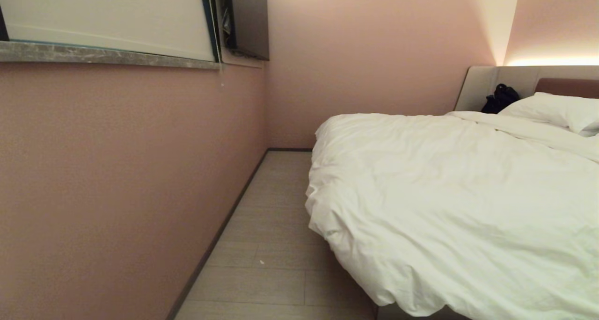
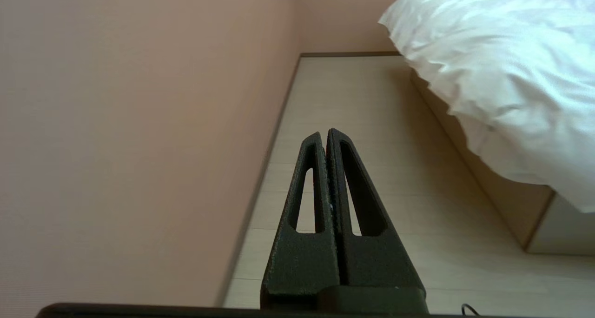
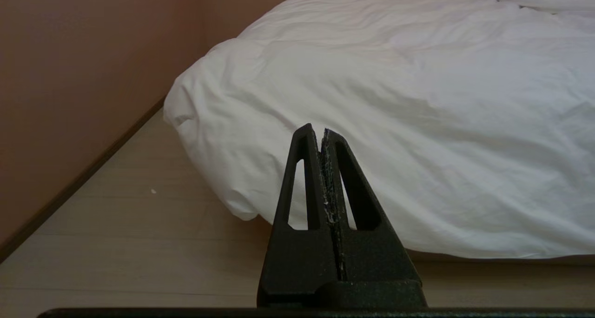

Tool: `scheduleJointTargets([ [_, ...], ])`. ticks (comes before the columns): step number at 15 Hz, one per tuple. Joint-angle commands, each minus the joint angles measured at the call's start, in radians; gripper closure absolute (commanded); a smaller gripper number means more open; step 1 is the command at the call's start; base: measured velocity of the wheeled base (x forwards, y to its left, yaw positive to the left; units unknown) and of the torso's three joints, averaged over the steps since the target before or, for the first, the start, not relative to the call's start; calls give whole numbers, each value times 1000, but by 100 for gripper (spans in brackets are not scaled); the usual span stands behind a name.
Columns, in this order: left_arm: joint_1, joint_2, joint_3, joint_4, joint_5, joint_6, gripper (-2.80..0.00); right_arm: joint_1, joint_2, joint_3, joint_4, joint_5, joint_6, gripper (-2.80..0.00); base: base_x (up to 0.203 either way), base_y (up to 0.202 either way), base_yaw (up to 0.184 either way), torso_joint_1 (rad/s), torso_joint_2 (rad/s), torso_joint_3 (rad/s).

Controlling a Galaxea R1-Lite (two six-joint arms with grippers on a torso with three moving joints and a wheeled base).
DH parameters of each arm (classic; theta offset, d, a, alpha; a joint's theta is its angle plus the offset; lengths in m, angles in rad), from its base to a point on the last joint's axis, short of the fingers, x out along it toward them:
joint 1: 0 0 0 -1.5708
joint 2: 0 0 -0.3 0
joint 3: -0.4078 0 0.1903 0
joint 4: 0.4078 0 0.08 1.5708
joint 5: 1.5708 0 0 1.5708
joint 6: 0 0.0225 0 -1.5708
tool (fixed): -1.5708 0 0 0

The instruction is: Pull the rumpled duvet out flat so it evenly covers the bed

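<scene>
I see pink wall (image 1: 117,170), pale floor (image 1: 271,226) — duvet (image 1: 458,198) runs lengthwise toward headboard (image 1: 566,87); L gripper (image 2: 325,134) & R gripper (image 3: 317,128) both closed, empty.

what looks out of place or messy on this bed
The duvet lies wrinkled, its corner bulging out over the side of the bed toward the wall. A dark bag sits up against the headboard beside the pillow.

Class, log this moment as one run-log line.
stage: start | puffy white duvet: rumpled, untouched | left claw: shut, empty | right claw: shut, empty
</scene>
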Motion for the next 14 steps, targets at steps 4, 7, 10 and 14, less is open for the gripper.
scheduleJointTargets([
  [4, 0, 0, 0, 0, 0, 0, 0, 0, 0, 0, 0, 0, 0, 0, 0, 196, -1, -1, 3, 3],
  [7, 0, 0, 0, 0, 0, 3, 0, 0, 0, 0, 0, 1, 0, 0, 0, 114, 6, 2, 8, 1],
  [10, 0, 0, 0, 0, 0, 3, 0, 0, 0, 0, 0, 1, 0, 0, 0, 0, 0, 0, 0, 0],
  [14, 0, 0, 0, 2, 0, 3, 0, 0, 0, 0, 0, 0, 0, 0, 0, 0, 0, 0, 0, 0],
])
